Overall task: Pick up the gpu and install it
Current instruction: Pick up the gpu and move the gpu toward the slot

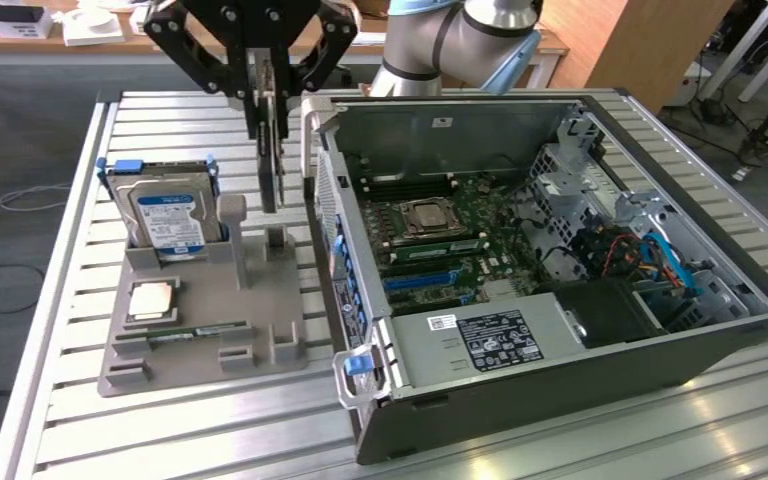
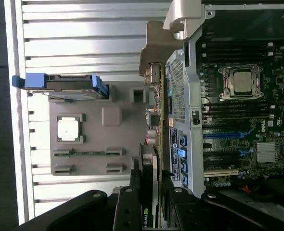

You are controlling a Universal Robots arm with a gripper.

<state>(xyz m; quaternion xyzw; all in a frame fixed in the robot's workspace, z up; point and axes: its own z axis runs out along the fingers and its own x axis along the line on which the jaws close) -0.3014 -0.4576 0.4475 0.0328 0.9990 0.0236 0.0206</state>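
Note:
The gpu (image 1: 269, 160) hangs edge-on as a thin dark card, upright, well above the grey holder (image 1: 257, 300) it stood in. My gripper (image 1: 267, 100) is shut on its upper edge, black fingers pressed on both faces. In the wrist view the gpu (image 2: 149, 168) runs as a narrow strip from between my gripper (image 2: 149, 204) fingers, beside the side wall of the open computer case (image 2: 190, 96). The open computer case (image 1: 651, 370) lies to the exterior view's right of the card, with its motherboard (image 1: 458, 235) and expansion slots exposed.
A silver hard drive (image 1: 164, 215) with a blue label stands in the grey holder's back corner. A CPU (image 1: 153, 300) and a narrow RAM stick (image 1: 197, 332) lie on the holder. All of it rests on a slatted metal table (image 1: 157, 440). The arm's joints (image 1: 464, 40) rise behind the case.

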